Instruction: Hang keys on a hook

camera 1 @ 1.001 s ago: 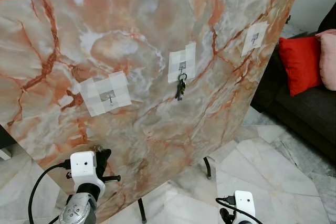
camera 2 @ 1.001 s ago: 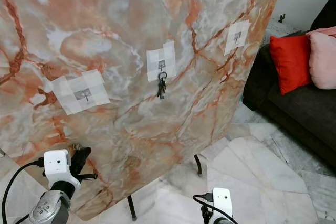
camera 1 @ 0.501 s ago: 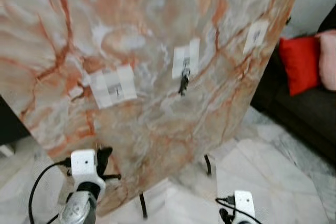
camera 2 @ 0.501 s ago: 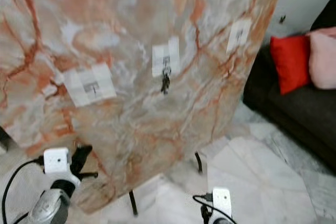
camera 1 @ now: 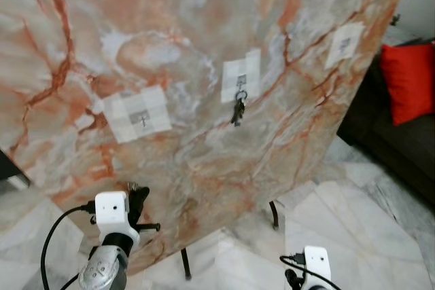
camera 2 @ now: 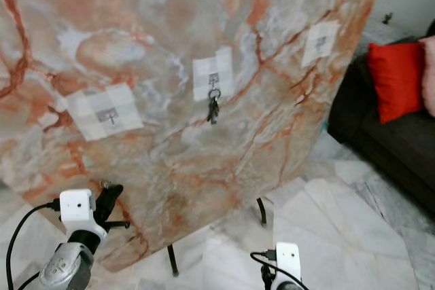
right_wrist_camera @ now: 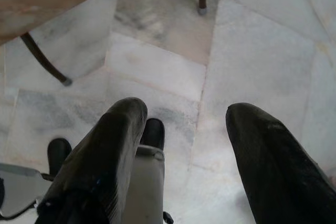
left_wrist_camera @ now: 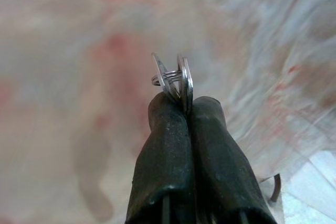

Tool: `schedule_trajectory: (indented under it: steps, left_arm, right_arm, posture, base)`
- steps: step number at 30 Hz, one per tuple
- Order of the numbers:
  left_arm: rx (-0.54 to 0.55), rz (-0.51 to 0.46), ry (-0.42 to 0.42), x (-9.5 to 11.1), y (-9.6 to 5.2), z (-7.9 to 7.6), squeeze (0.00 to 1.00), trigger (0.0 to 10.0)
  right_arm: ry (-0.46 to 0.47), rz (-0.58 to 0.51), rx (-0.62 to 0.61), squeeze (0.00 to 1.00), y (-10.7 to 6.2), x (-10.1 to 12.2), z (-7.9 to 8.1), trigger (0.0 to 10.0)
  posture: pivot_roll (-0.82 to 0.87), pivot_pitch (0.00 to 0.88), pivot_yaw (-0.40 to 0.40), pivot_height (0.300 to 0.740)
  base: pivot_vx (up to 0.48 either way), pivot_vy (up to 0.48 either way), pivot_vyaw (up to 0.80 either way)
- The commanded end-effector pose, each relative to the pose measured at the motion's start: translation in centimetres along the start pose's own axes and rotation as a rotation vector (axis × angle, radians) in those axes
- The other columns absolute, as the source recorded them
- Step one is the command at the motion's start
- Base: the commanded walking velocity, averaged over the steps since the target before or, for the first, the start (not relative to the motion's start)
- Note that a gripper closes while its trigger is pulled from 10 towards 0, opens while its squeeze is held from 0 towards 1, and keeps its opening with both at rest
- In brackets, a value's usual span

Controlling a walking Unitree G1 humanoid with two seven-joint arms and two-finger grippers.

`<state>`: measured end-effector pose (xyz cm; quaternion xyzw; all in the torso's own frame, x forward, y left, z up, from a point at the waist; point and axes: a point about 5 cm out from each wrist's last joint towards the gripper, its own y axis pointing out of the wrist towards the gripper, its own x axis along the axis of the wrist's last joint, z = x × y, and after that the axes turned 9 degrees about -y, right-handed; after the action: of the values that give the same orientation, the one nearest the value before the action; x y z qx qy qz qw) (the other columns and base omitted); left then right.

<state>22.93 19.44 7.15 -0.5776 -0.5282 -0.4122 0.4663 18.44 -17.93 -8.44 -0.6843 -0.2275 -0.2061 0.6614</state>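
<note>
A marble board stands on a tiled floor; left gripper clamps a key ring before it; right gripper gapes.

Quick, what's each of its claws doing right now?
Left gripper: shut on a key ring, low before the marble board.
Right gripper: open, holding nothing, pointing at the floor.

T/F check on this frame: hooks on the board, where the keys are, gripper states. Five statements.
1. The orange-veined marble board carries three taped metal hooks. True.
2. A dark key bunch hangs on the middle hook. True.
3. The left gripper is open and empty. False: its jaws are shut on a silver key ring.
4. The right gripper has its jaws apart over the pale marble floor. True.
5. The left hook holds keys. False: it is bare.
</note>
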Motion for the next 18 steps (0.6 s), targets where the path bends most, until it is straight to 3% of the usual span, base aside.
schedule_trajectory:
  steps: [1, 14, 18]
  left_arm:
    - [-0.003, -0.010, 0.004, 0.14, -0.22, -0.04, 0.00, 10.0]
    - [-0.006, -0.004, 0.010, 0.12, -0.12, -0.05, 0.00, 10.0]
    - [-0.012, -0.004, 0.011, 0.15, -0.05, -0.18, 0.00, 10.0]
  right_arm:
    - [0.005, 0.015, -0.001, 0.00, -0.09, -0.51, 0.02, 10.0]
    - [0.001, 0.020, -0.007, 0.00, -0.09, -0.55, 0.01, 10.0]
    - [0.002, 0.022, -0.005, 0.00, -0.08, -0.56, 0.04, 10.0]
  posture:
    - [0.11, 0.000, -0.047, 0.740]
    - [0.11, 0.000, -0.046, 0.740]
    - [0.11, 0.000, -0.046, 0.740]
  base:
    - [0.000, 0.000, 0.00]
    - [0.000, 0.000, 0.00]
    - [0.000, 0.000, -0.78]
